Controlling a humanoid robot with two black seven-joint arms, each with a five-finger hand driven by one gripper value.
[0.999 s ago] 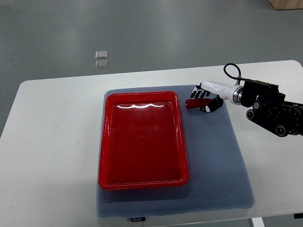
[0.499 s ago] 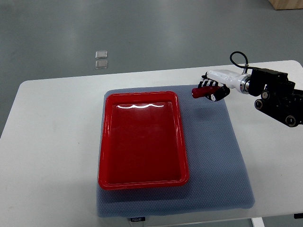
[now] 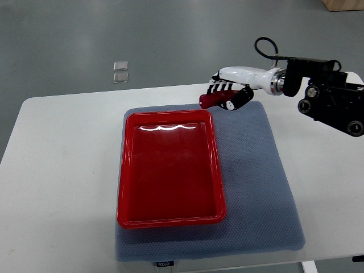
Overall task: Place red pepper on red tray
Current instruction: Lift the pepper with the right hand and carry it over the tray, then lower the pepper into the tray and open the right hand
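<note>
Red pepper [image 3: 208, 100] is clamped in the right hand's [image 3: 229, 94] curled fingers [image 3: 232, 102], beyond the red tray [image 3: 122, 187].

One red tray [image 3: 170, 213], sitting on one grey mat [image 3: 256, 187], at the centre of one white table [image 3: 57, 187]. One red pepper [image 3: 211, 99], at about 1 o'clock from the tray's middle, held in one robot hand, the right hand [image 3: 229, 94], with one arm [image 3: 318, 96] entering from 3 o'clock. One black cable loop [image 3: 264, 46] on that arm, near the wrist. Two small clear square pieces [image 3: 121, 71] on the floor, stacked one above the other, at about 11 o'clock beyond the table edge. One small label tab [image 3: 164, 264] at the mat's 6 o'clock edge.
</note>
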